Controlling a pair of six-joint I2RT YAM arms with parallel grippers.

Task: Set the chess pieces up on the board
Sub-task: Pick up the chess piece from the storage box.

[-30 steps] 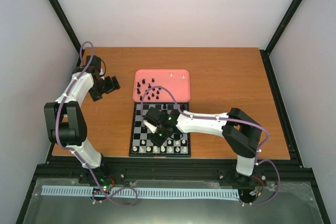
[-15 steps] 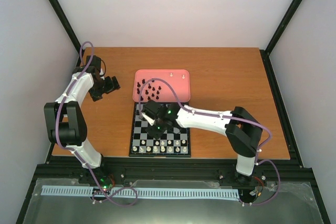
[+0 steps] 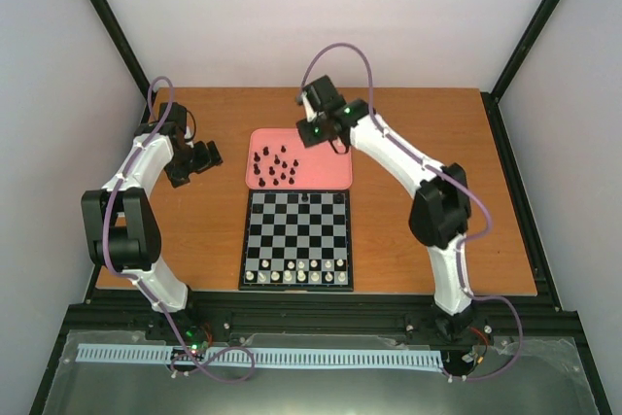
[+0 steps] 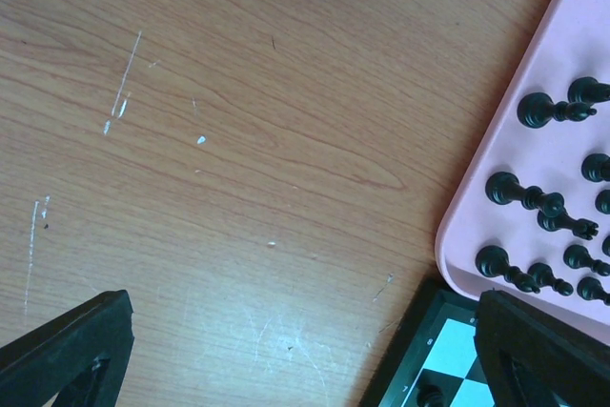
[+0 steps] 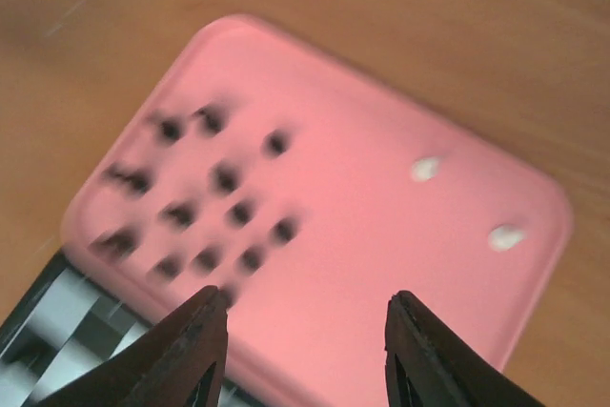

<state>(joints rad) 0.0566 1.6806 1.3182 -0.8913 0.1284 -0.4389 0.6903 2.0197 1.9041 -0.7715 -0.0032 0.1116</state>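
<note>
Top external view: the open, empty right hand [image 5: 305, 316] has left the black-white checked chessboard [image 3: 296, 232] for the pink rounded tray [image 3: 335, 178], where black chess pieces [image 3: 275, 170] wait.

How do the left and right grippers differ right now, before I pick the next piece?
The right gripper hangs over the pink tray; the left gripper sits over the wooden table beside the tray's left edge. The right arm is stretched far forward; the left arm is bent back on itself. Both grippers are open and empty.
</note>
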